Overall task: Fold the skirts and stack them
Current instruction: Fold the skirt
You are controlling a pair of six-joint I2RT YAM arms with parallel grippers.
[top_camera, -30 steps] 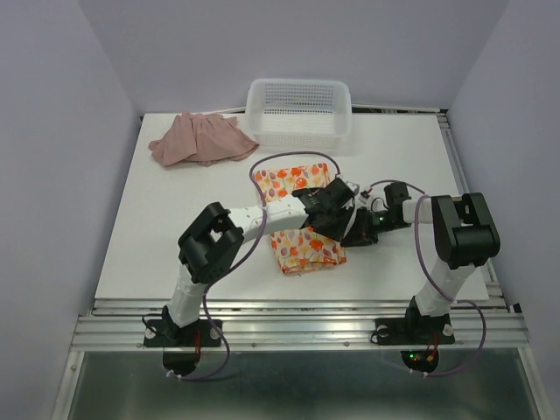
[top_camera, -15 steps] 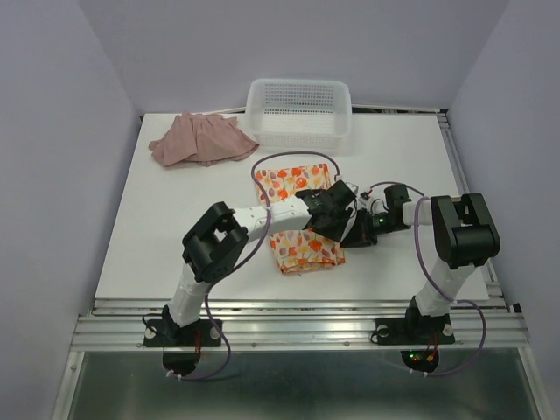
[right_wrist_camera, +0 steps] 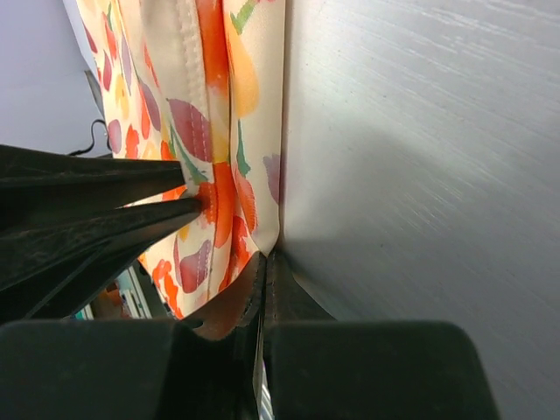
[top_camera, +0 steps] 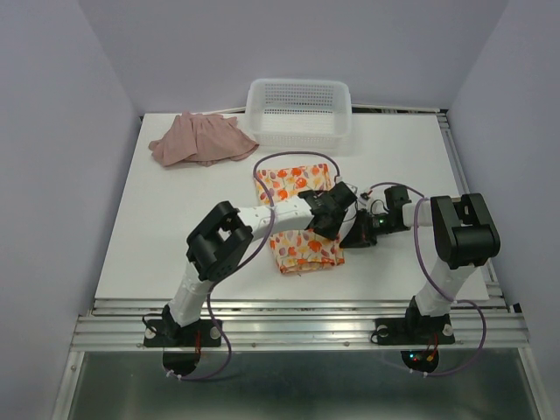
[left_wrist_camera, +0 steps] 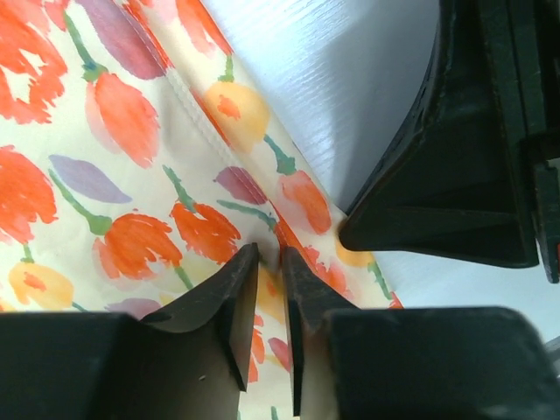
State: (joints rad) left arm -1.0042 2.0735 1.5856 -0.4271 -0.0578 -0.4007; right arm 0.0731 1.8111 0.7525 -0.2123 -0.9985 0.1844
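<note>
Printed skirt, floral pattern, right gripper pinching edge, left gripper beside

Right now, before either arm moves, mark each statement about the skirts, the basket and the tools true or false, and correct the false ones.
1. The pink skirt lies in the basket. False: it lies on the table, beside the basket.
2. The printed skirt lies mid-table, nearer the arms than the basket. True.
3. The right tool is shut on the printed skirt's edge. True.
4. The two skirts are stacked. False: they lie well apart.
5. The left tool hangs over the pink skirt. False: it is down on the printed skirt, close to the right tool.
</note>
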